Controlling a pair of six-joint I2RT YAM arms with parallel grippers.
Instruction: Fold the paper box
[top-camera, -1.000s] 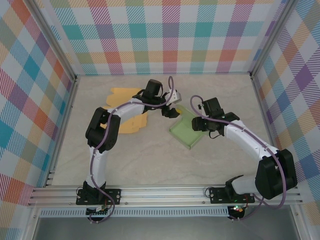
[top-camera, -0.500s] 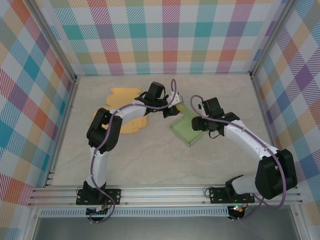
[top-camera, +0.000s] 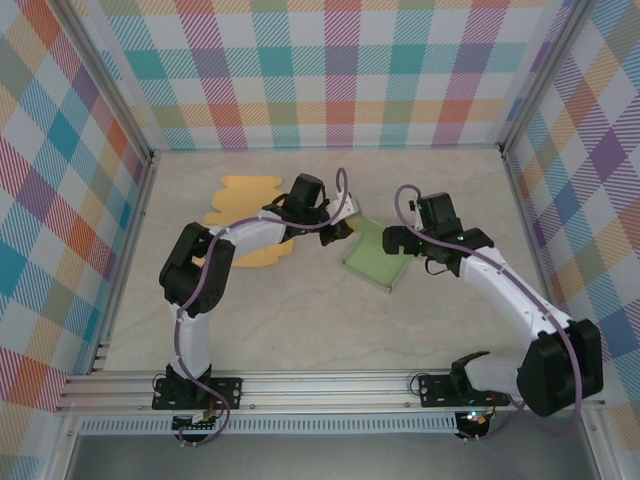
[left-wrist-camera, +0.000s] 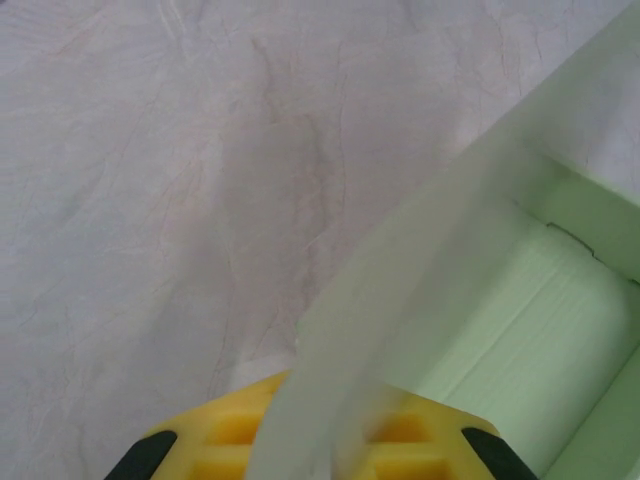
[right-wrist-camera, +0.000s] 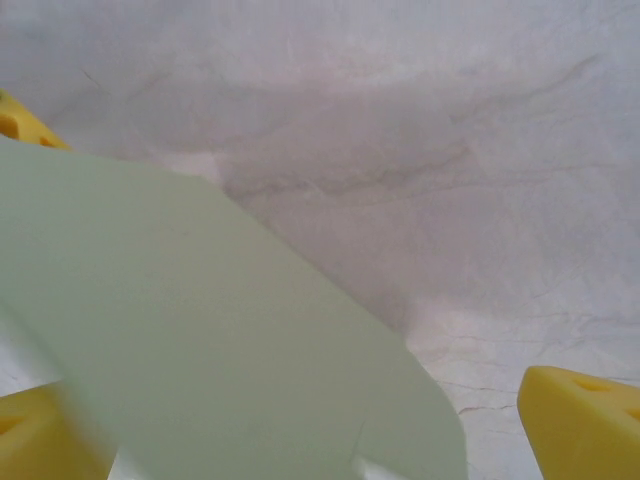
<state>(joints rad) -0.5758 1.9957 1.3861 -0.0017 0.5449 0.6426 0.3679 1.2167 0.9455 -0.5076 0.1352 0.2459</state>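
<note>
The box (top-camera: 375, 258) is pale green and lies open, tilted at an angle, near the middle of the bench (top-camera: 300, 315), between the two arms. In the left wrist view its inside (left-wrist-camera: 545, 310) shows creased walls and a shallow floor, and one long flap (left-wrist-camera: 400, 300) rises from its edge and curves down to the camera.

The left hand (top-camera: 345, 226) sits at the box's far left corner. It is closed on that flap, which passes right across the yellow fingers (left-wrist-camera: 225, 435) at the bottom of its own view.

The right hand (top-camera: 398, 240) is at the box's right edge with its jaws spread wide and gripping nothing. In the right wrist view another green flap (right-wrist-camera: 200, 330) lies loosely between the yellow fingers (right-wrist-camera: 580, 410), well apart from the one on the right; whether it touches the one on the left cannot be told.

Flat yellow sheets (top-camera: 245, 188) lie on the bench left of the box, partly under the left arm. Plaid walls (top-camera: 330, 70) close in the bench on three sides.
</note>
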